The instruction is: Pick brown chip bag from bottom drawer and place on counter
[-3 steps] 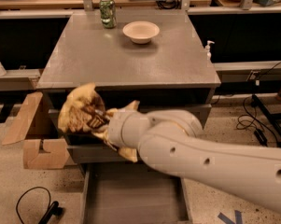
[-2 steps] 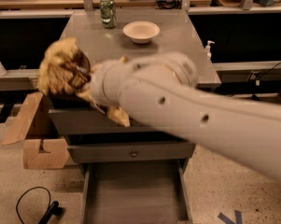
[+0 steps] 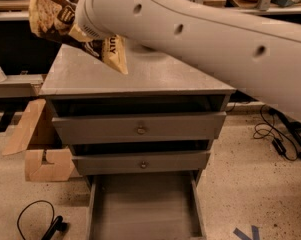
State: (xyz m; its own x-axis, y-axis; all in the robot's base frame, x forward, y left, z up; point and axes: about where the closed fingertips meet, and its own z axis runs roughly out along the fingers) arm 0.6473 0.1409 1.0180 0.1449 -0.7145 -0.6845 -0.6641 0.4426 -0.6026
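The gripper (image 3: 79, 28), at the end of the thick pale-grey robot arm (image 3: 200, 34), is clamped on the crinkled tan-and-brown foil chip bag (image 3: 52, 9), held in the air above the left edge of the smooth grey cabinet counter (image 3: 155, 74). The deep grey metal bottom drawer (image 3: 145, 209) stands pulled out, showing its flat floor. Above it sit two grey drawers with brass knobs (image 3: 140, 129).

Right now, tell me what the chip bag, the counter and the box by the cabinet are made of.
The brown chip bag, at the gripper upper left: crinkled glossy foil or plastic film. The counter: likely painted metal, smooth grey, faint sheen. The box: cardboard, matte brown, cut flaps.
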